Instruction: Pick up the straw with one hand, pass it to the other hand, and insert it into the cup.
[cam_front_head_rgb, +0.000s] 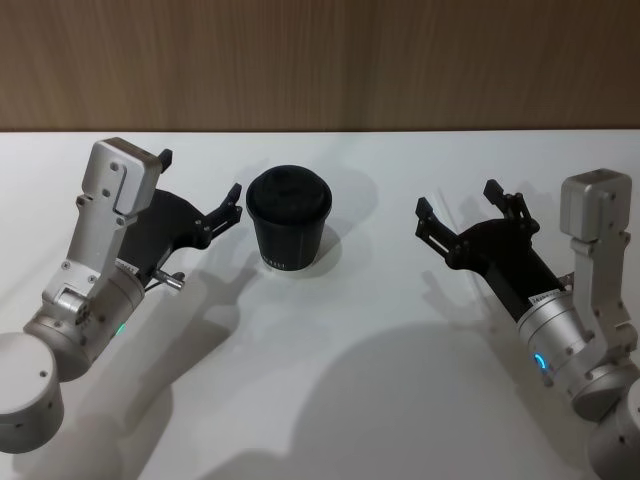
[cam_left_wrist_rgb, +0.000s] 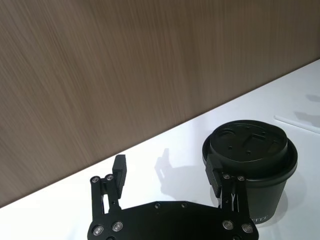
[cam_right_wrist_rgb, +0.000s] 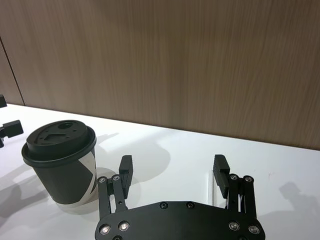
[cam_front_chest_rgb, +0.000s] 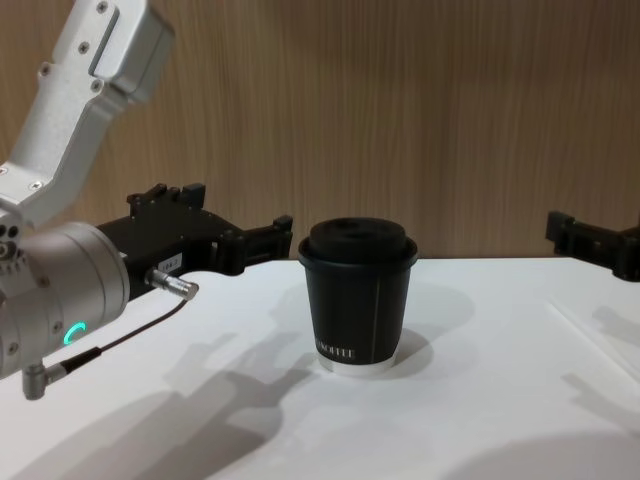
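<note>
Cup (cam_front_head_rgb: 288, 235), just one, sits between left gripper (cam_front_head_rgb: 200, 176) and right gripper (cam_front_head_rgb: 457, 198), jaws apart.

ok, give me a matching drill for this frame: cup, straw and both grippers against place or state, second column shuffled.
Things:
1. cup
2. straw
3. left gripper
4. right gripper

Place or state:
a. open, hovering over the straw
b. upright, lid on, between the two grippers
c. lying flat on the table
d. open, one finger close beside the cup's lid

Pairs: 1-b, 2-c, 3-d, 4-a
</note>
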